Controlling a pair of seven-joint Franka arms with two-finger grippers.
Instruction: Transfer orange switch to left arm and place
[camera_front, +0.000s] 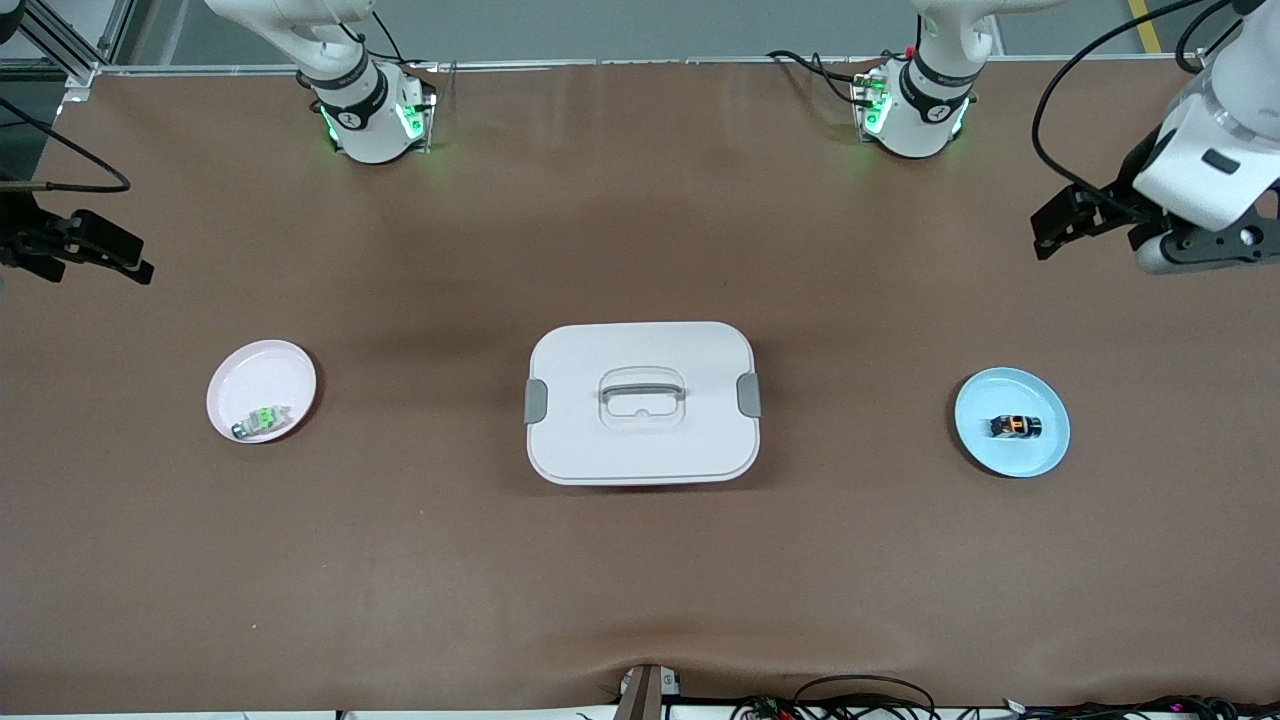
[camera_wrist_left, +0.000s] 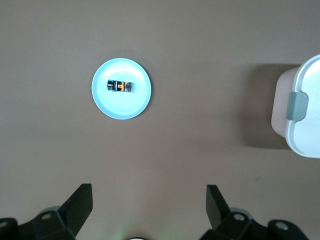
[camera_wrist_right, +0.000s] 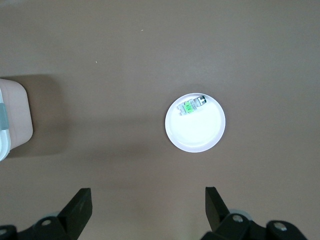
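The orange switch (camera_front: 1013, 426) is a tiny black block with an orange patch. It lies on a light blue plate (camera_front: 1030, 457) toward the left arm's end of the table, and also shows in the left wrist view (camera_wrist_left: 119, 86). The white box (camera_front: 640, 455) with grey end clips sits mid-table. My left gripper (camera_front: 1050, 232) hangs open and empty over bare table at its own end; in its wrist view (camera_wrist_left: 149, 197) the jaws stand wide apart. My right gripper (camera_front: 135, 262) hangs open and empty over the right arm's end, as its wrist view (camera_wrist_right: 148, 197) shows.
A pale pink plate (camera_front: 262, 375) holds a green-and-grey small component (camera_front: 262, 420) toward the right arm's end, also in the right wrist view (camera_wrist_right: 192, 105). The box's clip end shows in the left wrist view (camera_wrist_left: 296, 106). Brown mat covers the table.
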